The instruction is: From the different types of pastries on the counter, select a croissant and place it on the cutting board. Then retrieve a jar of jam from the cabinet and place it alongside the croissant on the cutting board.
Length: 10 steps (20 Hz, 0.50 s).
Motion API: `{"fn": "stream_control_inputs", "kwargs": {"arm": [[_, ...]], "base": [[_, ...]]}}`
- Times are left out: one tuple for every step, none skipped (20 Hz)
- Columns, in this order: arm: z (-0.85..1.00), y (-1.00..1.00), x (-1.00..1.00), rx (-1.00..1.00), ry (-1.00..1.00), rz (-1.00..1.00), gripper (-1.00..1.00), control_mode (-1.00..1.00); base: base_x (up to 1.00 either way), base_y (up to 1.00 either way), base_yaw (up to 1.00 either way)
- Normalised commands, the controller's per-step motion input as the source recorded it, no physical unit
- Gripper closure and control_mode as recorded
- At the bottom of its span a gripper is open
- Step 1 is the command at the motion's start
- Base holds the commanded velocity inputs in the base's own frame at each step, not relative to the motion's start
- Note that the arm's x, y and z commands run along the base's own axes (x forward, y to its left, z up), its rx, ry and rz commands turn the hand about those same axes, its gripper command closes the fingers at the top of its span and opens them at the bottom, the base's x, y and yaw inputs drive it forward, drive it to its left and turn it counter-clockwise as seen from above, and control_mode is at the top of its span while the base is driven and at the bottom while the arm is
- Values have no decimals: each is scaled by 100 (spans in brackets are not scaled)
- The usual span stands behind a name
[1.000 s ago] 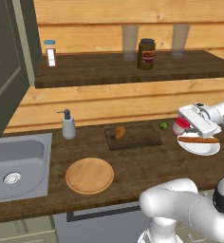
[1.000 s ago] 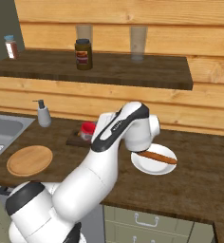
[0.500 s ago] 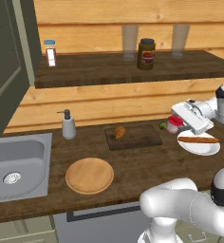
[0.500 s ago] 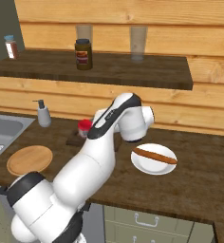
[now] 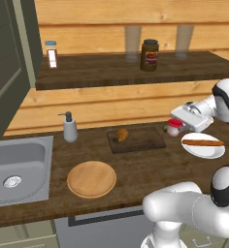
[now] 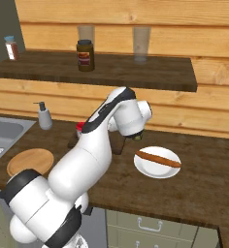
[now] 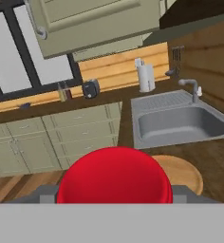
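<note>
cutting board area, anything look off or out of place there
Nothing looks spilled or damaged. The croissant sits upright on the cutting board. The jar of jam is not on the board yet: it hangs in the tool just off the board's right end, beside the plate with the long pastry.

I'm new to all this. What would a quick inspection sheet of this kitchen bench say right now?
Surface: dark wood counter, dry.
Job's things: croissant on the cutting board; jar of jam carried just right of the board.
Clutter: round plate, soap dispenser, white plate with stick pastry.
Gripper: jaws closed on the jar.
Cables: nothing seen.
Surroundings: sink; shelf with big jar, bottle.
</note>
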Motion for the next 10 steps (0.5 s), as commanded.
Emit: {"fn": "stream_control_inputs", "kwargs": {"arm": [[0, 0, 0, -3, 7, 0, 100, -100], [0, 0, 0, -1, 5, 0, 100, -100], [-6, 0, 0, 0, 5, 0, 100, -100], [-14, 0, -4, 0, 1, 0, 100, -100], [-16, 0, 0, 0, 0, -3, 100, -100], [-18, 0, 0, 0, 3, -5, 100, -100], [-15, 0, 0, 0, 4, -7, 100, -100], [-14, 0, 0, 0, 5, -7, 100, -100], [-7, 0, -6, 0, 2, -10, 100, -100], [-4, 0, -4, 0, 3, -12, 100, -100]], "base": [[0, 0, 0], [0, 0, 0], [0, 0, 0], [0, 0, 0], [0, 0, 0], [0, 0, 0], [0, 0, 0], [0, 0, 0], [0, 0, 0], [0, 0, 0]]}}
